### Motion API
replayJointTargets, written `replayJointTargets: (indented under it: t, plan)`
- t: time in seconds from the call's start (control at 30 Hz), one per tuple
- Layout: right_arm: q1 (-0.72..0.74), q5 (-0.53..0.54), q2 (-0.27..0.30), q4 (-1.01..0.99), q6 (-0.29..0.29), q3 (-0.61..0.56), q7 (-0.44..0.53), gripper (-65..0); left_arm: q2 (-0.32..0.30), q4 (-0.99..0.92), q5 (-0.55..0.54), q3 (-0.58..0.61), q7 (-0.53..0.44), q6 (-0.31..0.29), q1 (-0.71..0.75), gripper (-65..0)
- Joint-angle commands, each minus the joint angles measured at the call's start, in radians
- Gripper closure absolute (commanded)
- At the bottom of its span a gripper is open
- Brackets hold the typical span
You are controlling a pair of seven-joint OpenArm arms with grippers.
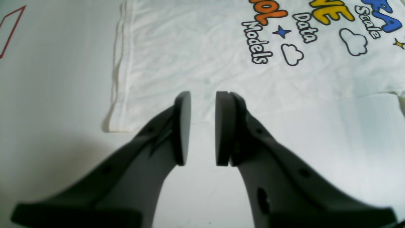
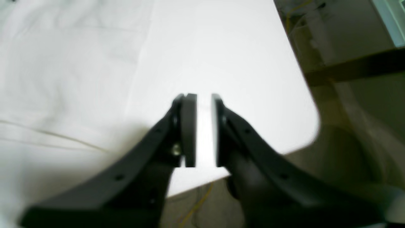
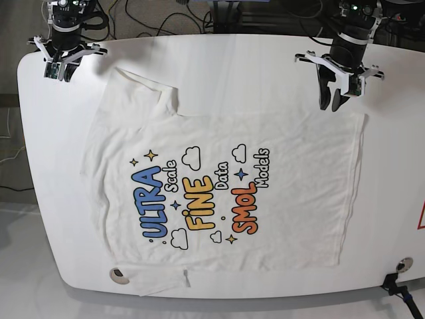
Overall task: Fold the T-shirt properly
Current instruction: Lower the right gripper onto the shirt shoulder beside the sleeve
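The white T-shirt (image 3: 279, 219) lies spread flat and print up on the white table (image 3: 212, 60), its collar toward the left of the base view. My left gripper (image 3: 330, 105) hovers at the shirt's far right corner. In the left wrist view its fingers (image 1: 202, 95) stand slightly apart over the edge of the T-shirt (image 1: 190, 57), with nothing between them. My right gripper (image 3: 58, 72) is at the far left corner of the table, beyond the sleeve. In the right wrist view it (image 2: 204, 96) is narrowly open over bare table, with wrinkled T-shirt fabric (image 2: 47, 79) to its left.
A red outline mark (image 3: 420, 219) sits at the table's right edge, and the same red mark (image 1: 11, 31) shows in the left wrist view. The rounded table corner (image 2: 313, 126) is close to my right gripper. Cables (image 3: 166, 16) run behind the table. A black clamp (image 3: 398, 289) sits at the near right corner.
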Motion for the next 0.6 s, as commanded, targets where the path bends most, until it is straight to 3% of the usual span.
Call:
replayJointTargets:
  t: [0.0,0.23,0.57]
  plan:
    - [-0.013,0.059,0.012,0.022,0.003,0.008,0.007,-13.0,-0.008,0.013,0.001,-0.004,-0.027,0.005,-0.002,-12.8]
    - [-0.026,0.055,0.017,0.011,0.001,0.007,-0.061,-14.2,-0.008,0.010,0.005,-0.005,-0.027,0.008,-0.005,-13.0]
    - [-0.023,0.144,0.063,0.011,0.000,-0.077,-0.103,-10.8,-0.012,-0.009,0.009,-0.003,-0.035,0.010,-0.006,-12.5]
